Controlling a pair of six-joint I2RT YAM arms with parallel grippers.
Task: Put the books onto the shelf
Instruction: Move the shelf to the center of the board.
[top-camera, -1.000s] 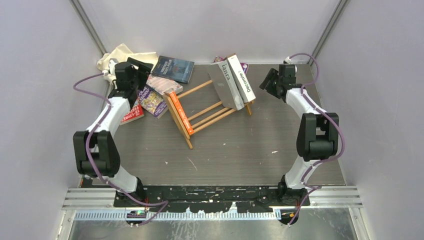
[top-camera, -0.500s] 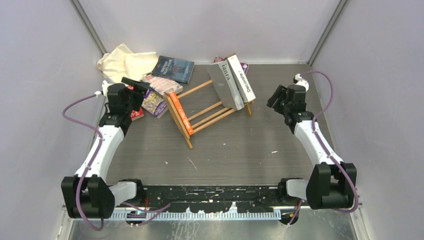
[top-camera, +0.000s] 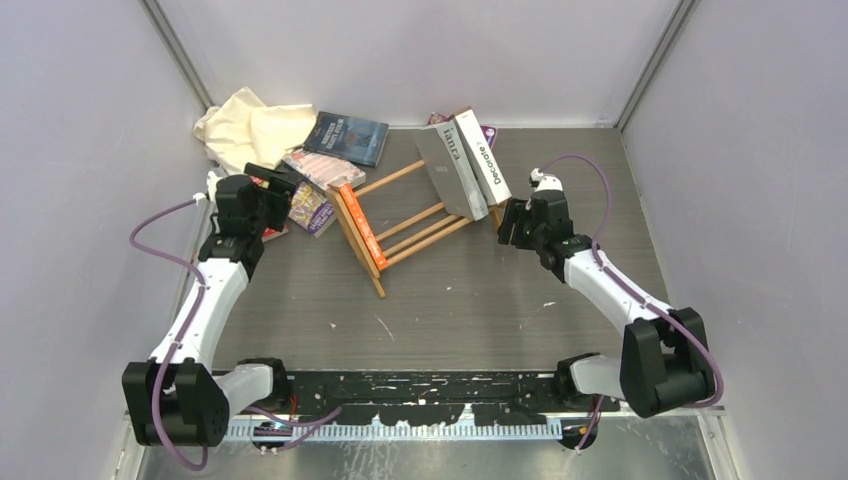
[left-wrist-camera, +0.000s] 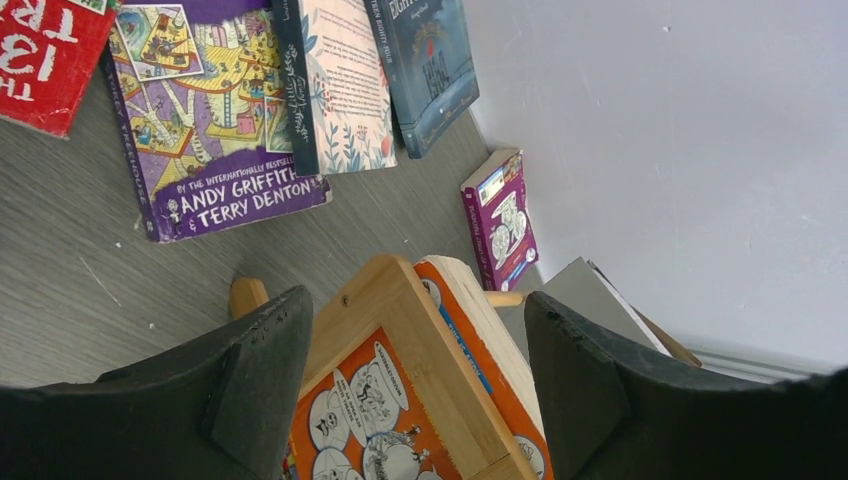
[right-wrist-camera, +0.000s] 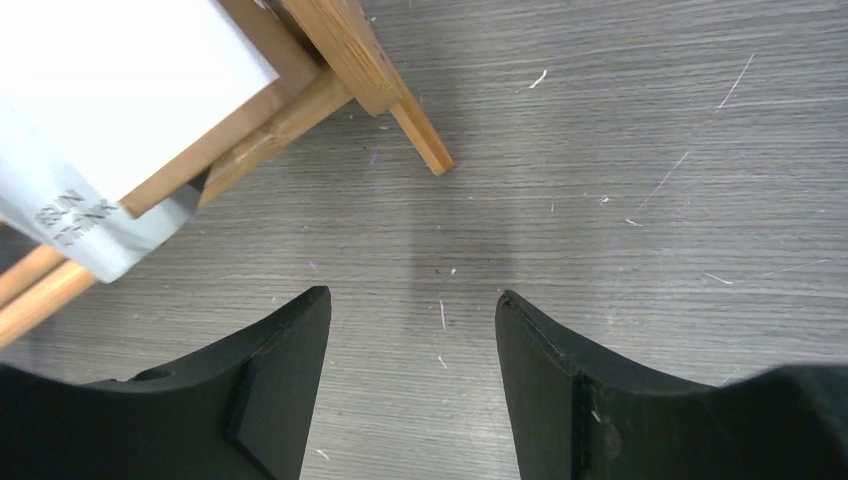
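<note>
The wooden shelf (top-camera: 415, 215) stands askew mid-table. An orange book (top-camera: 360, 232) leans in its left end; a grey book (top-camera: 447, 172) and the white "Decorate" book (top-camera: 483, 160) lean in its right end. Purple (top-camera: 307, 207), floral (top-camera: 320, 168), dark blue (top-camera: 345, 137) and red (top-camera: 270, 233) books lie at the back left. My left gripper (top-camera: 285, 188) hangs open short of the shelf's left frame (left-wrist-camera: 400, 320) and the orange book (left-wrist-camera: 360, 400), touching neither. My right gripper (top-camera: 508, 222) is open over bare table (right-wrist-camera: 450, 230), just short of the shelf's right leg (right-wrist-camera: 370, 70).
A cream cloth (top-camera: 250, 125) is bunched in the back left corner. A small purple book (left-wrist-camera: 500, 215) lies behind the shelf by the back wall. Grey walls close in the table on three sides.
The left arm pulled back from the rear corner towards the shelf's left end. The right arm swung from the back right in to the shelf's right end. Both grippers stayed open.
</note>
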